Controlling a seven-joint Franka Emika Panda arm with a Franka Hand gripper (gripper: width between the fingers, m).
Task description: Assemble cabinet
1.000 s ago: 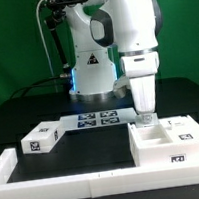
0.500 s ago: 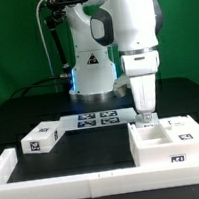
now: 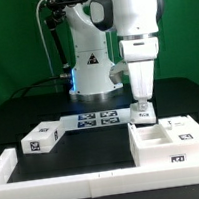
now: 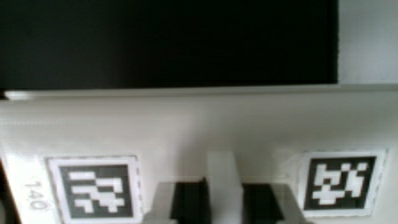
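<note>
White cabinet [image 3: 154, 146], black-and-white square tags [image 4: 93, 185] on it; black table [image 3: 89, 149]; green backdrop [image 3: 11, 48]; marker board [image 3: 95, 119] white, tagged.

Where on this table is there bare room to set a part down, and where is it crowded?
Widest bare patch: black table between the small block, marker board, open box and front rail. Crowded: the exterior view's right, where the gripper hangs behind the open box.

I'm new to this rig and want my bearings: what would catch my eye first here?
The big white arm, its gripper hanging close behind the open box at the exterior view's right. Then a loose tagged white block at the left, and the marker board farther back between them.
</note>
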